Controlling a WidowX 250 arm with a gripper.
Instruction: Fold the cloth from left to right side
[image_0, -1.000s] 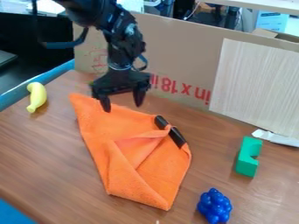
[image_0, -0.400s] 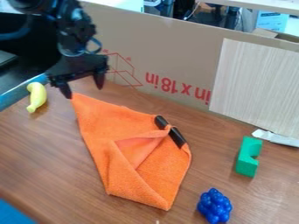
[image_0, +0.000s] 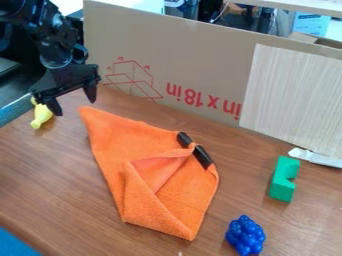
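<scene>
End effector (image_0: 74, 106) near upper-left corner of orange cloth (image_0: 123, 137), fingers spread apart. Cloth partly folded. Banana (image_0: 41, 116) left of cloth, green block (image_0: 283, 179) right.

The gripper (image_0: 75, 105) is black. Just beside it, partly behind it, the toy banana (image_0: 42, 116) is yellow. Nearest the gripper's other side, the cloth (image_0: 117, 137) is plain orange, with black pieces (image_0: 202, 156) on its edge farther from the gripper. Well apart from the gripper, the notched block (image_0: 283, 185) is green and the knobbly bunch (image_0: 245, 236) deep blue. Beneath the gripper, the table (image_0: 47, 175) is brown with streaky wood grain. Behind it, the cardboard (image_0: 200, 55) is tan with red line print; farther along, the panel (image_0: 294, 95) is pale beige, finely striped.
</scene>
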